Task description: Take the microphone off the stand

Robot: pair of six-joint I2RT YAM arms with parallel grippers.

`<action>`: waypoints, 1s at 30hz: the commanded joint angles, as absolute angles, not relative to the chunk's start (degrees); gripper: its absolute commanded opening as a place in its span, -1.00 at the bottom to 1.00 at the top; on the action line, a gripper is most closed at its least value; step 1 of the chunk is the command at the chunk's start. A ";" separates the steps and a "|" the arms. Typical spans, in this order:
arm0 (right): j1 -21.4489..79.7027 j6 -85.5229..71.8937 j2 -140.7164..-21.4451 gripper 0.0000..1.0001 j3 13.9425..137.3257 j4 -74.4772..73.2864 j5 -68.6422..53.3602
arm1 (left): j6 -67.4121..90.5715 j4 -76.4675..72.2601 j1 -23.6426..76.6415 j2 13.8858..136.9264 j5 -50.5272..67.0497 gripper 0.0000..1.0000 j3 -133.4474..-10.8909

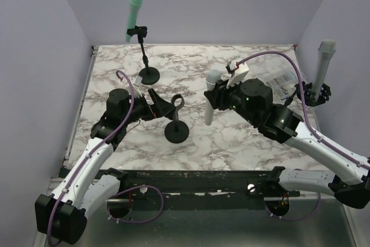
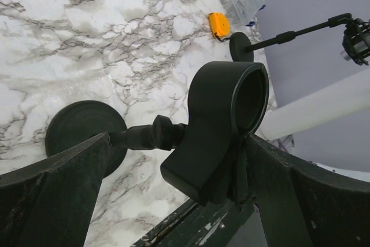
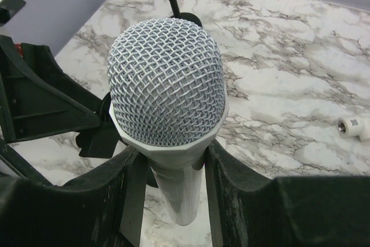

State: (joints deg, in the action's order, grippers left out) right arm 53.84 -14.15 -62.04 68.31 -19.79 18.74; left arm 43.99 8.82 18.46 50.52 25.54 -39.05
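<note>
Microphone (image 3: pixel 166 96) gripped by right pincer (image 3: pixel 173 198); left pincer (image 2: pixel 176 148) around stand clip (image 2: pixel 222 114), contact unclear.

- Black microphone stand with round base (image 1: pixel 176 132): upright mid-table, its clip empty.
- Pale grey microphone with silver mesh head (image 1: pixel 210 99): upright, head up, just right of the stand.

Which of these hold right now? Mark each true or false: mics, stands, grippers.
1. The right gripper is shut on the white microphone. True.
2. The clip between the left gripper's fingers has a microphone in it. False: it is empty.
3. A green microphone sits in the far stand. True.
4. The white microphone lies flat on the table. False: the right gripper holds it roughly upright, head up.
</note>
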 commanded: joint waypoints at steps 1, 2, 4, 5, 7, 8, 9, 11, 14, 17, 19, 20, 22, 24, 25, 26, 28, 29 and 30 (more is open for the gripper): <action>54.06 -15.57 -63.53 -0.99 67.64 -19.14 19.18 | 37.19 20.61 18.63 49.15 21.05 0.97 -45.73; 54.07 -15.85 -63.97 -0.99 67.59 -19.69 19.99 | 35.74 22.94 18.63 48.67 20.00 0.97 -48.04; 54.09 -16.95 -65.77 -0.99 68.03 -21.53 23.35 | 32.61 26.68 18.63 47.58 16.31 0.97 -53.47; 54.08 -17.79 -67.10 -0.99 68.53 -22.91 24.92 | 31.07 28.24 18.63 47.12 13.02 0.97 -55.82; 53.95 -19.98 -70.17 -0.98 70.00 -25.18 27.81 | 28.23 29.56 18.63 46.51 6.60 0.97 -59.40; 53.60 -20.75 -71.44 -0.99 70.61 -25.48 27.82 | 27.05 29.77 18.55 46.45 4.22 0.97 -60.77; 52.91 -21.29 -72.79 -0.98 71.10 -25.62 26.89 | 25.95 29.92 18.55 46.66 1.92 0.97 -62.49; 50.83 -22.72 -76.14 -0.99 73.00 -26.31 24.70 | 24.33 29.36 18.56 47.08 -0.26 0.97 -65.21; 45.63 -24.53 -83.80 -0.99 77.25 -29.40 22.08 | 22.91 25.84 18.54 47.62 -1.80 0.97 -67.71; 41.02 -25.64 -91.78 -0.99 83.07 -31.09 20.00 | 21.87 21.11 18.55 47.99 -2.79 0.97 -68.44; 38.87 -25.65 -98.86 -0.98 88.63 -32.72 20.67 | 20.38 18.59 18.59 47.90 -3.35 0.97 -68.38; 38.01 -25.40 -102.21 -0.99 92.04 -34.46 21.43 | 19.07 17.69 18.50 47.69 -3.89 0.97 -68.33; 37.02 -24.46 -109.21 -0.98 100.13 -37.19 24.07 | 16.40 16.19 18.54 46.79 -5.19 0.97 -67.74; 35.17 -23.61 -115.77 -0.99 106.64 -38.50 23.41 | 13.34 14.64 18.72 45.32 -7.62 0.97 -65.70; 34.39 -23.29 -119.06 -0.99 109.49 -38.94 23.66 | 12.15 13.86 18.72 44.49 -8.72 0.97 -64.22; 33.70 -23.12 -121.63 -0.99 113.10 -39.67 23.92 | 11.43 13.03 18.81 43.27 -9.67 0.97 -62.79; 32.31 -22.88 -127.73 -0.99 120.15 -41.00 23.65 | 9.74 10.41 18.81 40.75 -10.40 0.97 -58.56; 31.64 -22.47 -130.08 -0.98 123.11 -41.21 23.20 | 9.43 8.83 18.74 39.58 -10.31 0.97 -55.94; 31.20 -22.04 -132.95 -0.99 126.63 -41.66 23.48 | 9.51 8.03 18.72 38.64 -9.72 0.97 -54.34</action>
